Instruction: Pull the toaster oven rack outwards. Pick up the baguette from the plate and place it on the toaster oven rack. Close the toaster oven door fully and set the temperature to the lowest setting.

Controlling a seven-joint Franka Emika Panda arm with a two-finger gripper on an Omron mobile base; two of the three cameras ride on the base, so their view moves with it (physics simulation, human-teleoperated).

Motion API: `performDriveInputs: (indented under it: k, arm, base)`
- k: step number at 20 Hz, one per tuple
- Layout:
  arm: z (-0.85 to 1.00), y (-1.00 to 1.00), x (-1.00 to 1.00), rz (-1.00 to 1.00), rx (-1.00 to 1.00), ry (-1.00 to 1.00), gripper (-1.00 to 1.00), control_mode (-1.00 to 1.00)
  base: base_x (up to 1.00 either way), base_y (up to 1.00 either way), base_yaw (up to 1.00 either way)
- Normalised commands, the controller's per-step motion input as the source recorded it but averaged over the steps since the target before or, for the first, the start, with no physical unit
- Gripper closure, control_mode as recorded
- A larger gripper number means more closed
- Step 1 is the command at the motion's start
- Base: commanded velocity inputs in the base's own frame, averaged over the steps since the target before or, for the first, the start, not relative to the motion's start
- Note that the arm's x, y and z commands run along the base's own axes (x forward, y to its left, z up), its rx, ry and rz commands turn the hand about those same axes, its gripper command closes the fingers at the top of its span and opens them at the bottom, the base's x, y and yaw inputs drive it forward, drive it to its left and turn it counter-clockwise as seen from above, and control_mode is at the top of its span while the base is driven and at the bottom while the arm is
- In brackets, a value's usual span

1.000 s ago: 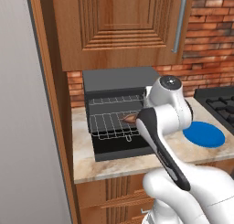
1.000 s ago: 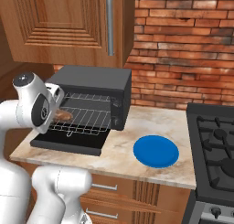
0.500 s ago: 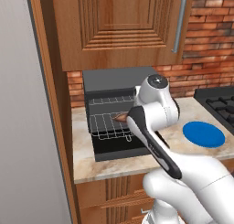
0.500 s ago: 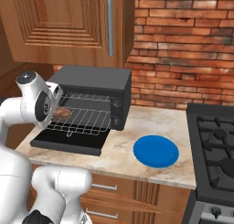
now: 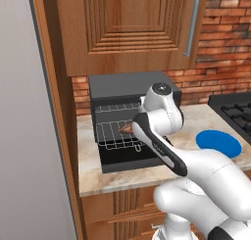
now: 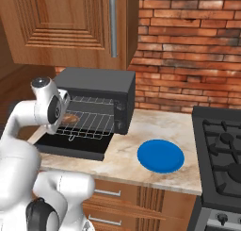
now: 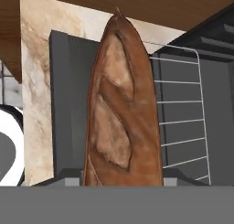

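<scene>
Marble counter (image 6: 123, 160) carries the toaster oven (image 6: 96, 82); your gripper (image 5: 131, 130) holds the baguette (image 7: 121, 109) over its pulled-out toaster oven rack (image 6: 92, 124). Placing step: lower, then release.

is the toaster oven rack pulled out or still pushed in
Pulled out: the toaster oven rack juts from the toaster oven cavity over the lowered toaster oven door.

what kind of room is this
A home kitchen, rendered rather than real: a toaster oven sits on a marble-look counter under wooden wall cabinets, with a gas stove beside it and a brick backsplash behind.
</scene>
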Motion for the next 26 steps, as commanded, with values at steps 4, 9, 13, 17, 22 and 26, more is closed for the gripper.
performDriveInputs:
  k: [4,9,13,17,22,26]
  arm:
    - [-0.26,0.00,0.32,0.04,0.00,0.06,1.00,-1.00]
    - [-0.24,0.00,0.25,0.01,0.00,0.05,1.00,-1.00]
    - [-0.27,0.00,0.15,0.00,0.00,0.06,1.00,-1.00]
    - [-0.19,0.00,0.10,0.00,0.00,0.08,1.00,-1.00]
    - [-0.17,0.00,0.10,0.00,0.00,0.07,1.00,-1.00]
    - [-0.15,0.00,0.13,0.00,0.00,0.05,1.00,-1.00]
  base:
    - [0.00,0.00,0.00]
    - [0.00,0.00,0.00]
    - [0.00,0.00,0.00]
    - [0.00,0.00,0.00]
    - [0.00,0.00,0.00]
    - [0.00,0.00,0.00]
